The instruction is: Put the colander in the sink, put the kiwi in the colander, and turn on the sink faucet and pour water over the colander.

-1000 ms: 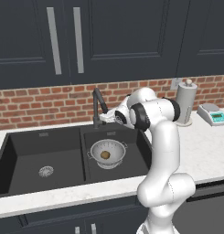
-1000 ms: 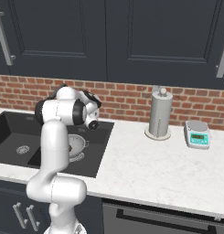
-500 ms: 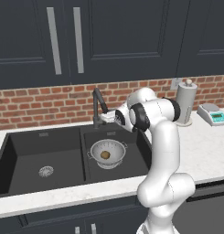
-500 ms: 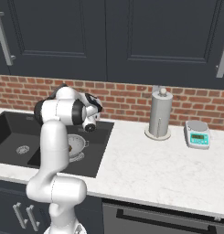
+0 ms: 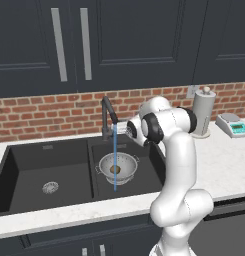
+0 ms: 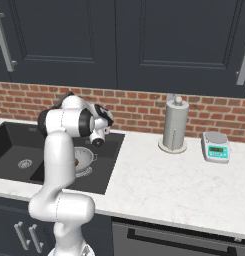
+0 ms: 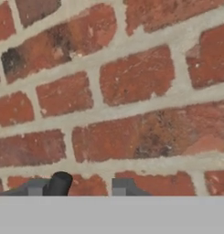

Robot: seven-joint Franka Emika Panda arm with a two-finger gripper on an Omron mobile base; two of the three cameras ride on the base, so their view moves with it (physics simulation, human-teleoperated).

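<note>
The sink (image 5: 69, 165), a black double basin, is being seen set into the pale counter (image 6: 164, 185) under the brick wall (image 7: 113, 91). The white arm (image 5: 176, 165) is being held bent over the sink's right edge. The sink faucet (image 5: 108, 117) is being seen at the back between the basins, and a thin blue stream of water (image 5: 114, 160) is being poured straight down from its spout. The colander (image 5: 118, 168) is being kept upright in the right basin, under that stream. The kiwi (image 5: 114, 169) is being held inside the colander bowl. The gripper (image 7: 79, 188) is being pointed at the brick wall beside the faucet; its jaws are standing partly apart, with part of the faucet seen between them.
</note>
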